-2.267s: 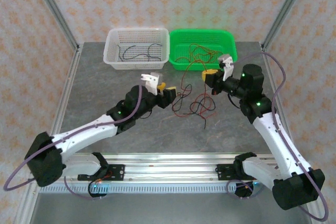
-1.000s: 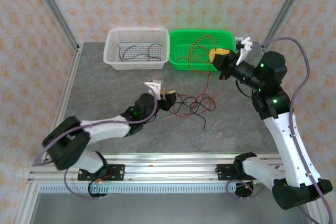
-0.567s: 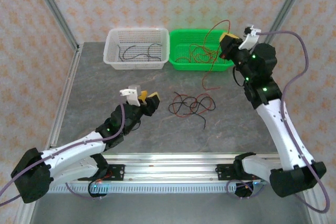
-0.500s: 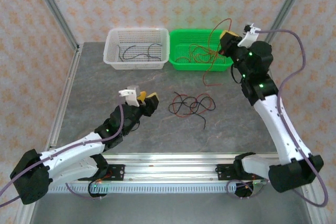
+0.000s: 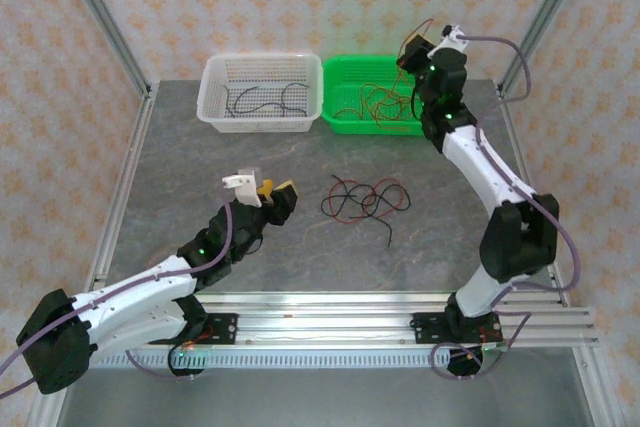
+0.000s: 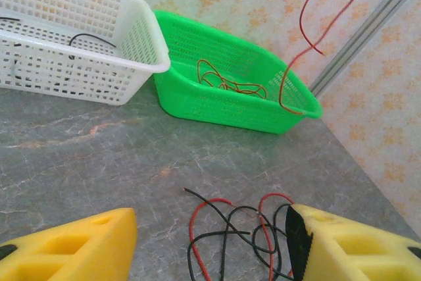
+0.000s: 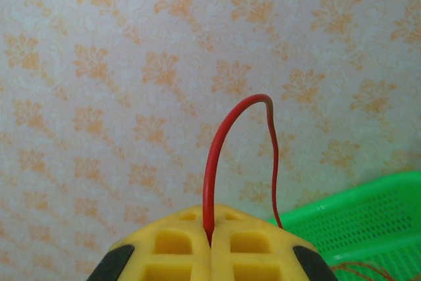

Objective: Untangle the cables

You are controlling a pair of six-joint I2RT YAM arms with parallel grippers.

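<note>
Grey marbled tabletop (image 5: 200, 157), floral wallpaper on all sides.

Nearest: left gripper (image 5: 275, 190), yellow pads (image 6: 66, 248) roughly half apart with nothing between, well above the table and aimed at the heap.

Just beyond: loose knot of thin red and black cables (image 5: 365, 197) flat on the table, strands crossing one another, one black end trailing toward the near side.

Farther back, close side by side: white perforated plastic basket (image 5: 255, 125) with a few black strands (image 5: 260, 99) inside; green perforated plastic basket (image 5: 340, 119) with a small bundle of red strands (image 5: 375, 102).

Farthest and highest: right gripper (image 7: 210, 238) clamped tight on a single red wire (image 7: 214, 156), short loop arching above the jaws, long tail hanging by the green basket's right rim.

Judged step: red wire due for drop-off in green, then the next pick from the knot.

Risks:
- Tail landing across or outside the rim on release, given its hang near the edge rather than mid-basket.
- Springy strand clinging to a pad after opening.
- At the knot, hair-thin wires flat on a hard surface, so a pinch likely to miss, or to catch two colours at once and drag the whole heap.
</note>
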